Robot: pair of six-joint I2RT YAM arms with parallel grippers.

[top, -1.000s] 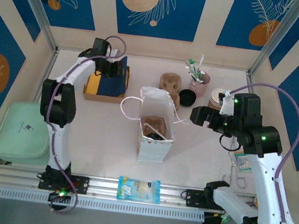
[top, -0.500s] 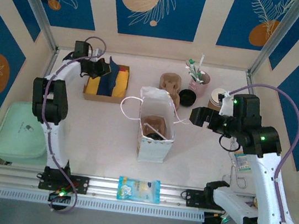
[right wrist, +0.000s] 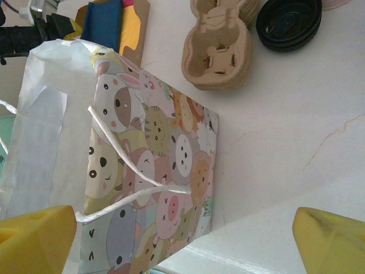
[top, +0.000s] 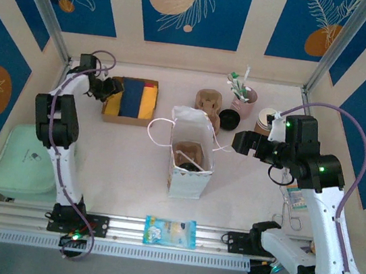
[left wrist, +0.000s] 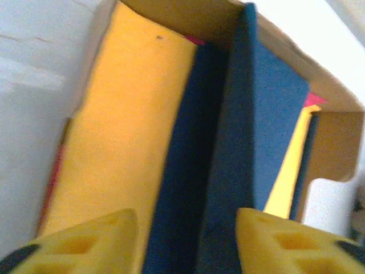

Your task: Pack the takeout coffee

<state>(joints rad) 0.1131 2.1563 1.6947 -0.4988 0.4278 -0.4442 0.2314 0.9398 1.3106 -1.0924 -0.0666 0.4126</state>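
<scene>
the printed paper bag [right wrist: 154, 165] is matt and creased, the cup carrier [right wrist: 219, 51] rough moulded pulp (fibrous-looking). black lids [right wrist: 288, 20] are glossy plastic; the table [right wrist: 296, 114] smooth, faintly veined.

The left gripper [top: 110, 86] has moved left, from above the cardboard box [top: 127, 120] to its left edge. The blue napkins [top: 133, 96], earlier raised past the far rim, now sit inside the box.

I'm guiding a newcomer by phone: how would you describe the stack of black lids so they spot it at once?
Start at the paper bag standing open mid-table. Just beyond its far right corner, between the brown pulp cup carriers and the pink cup of stirrers, sits the stack of black lids. It is the only black, flat, round thing among brown and pink neighbours.
</scene>
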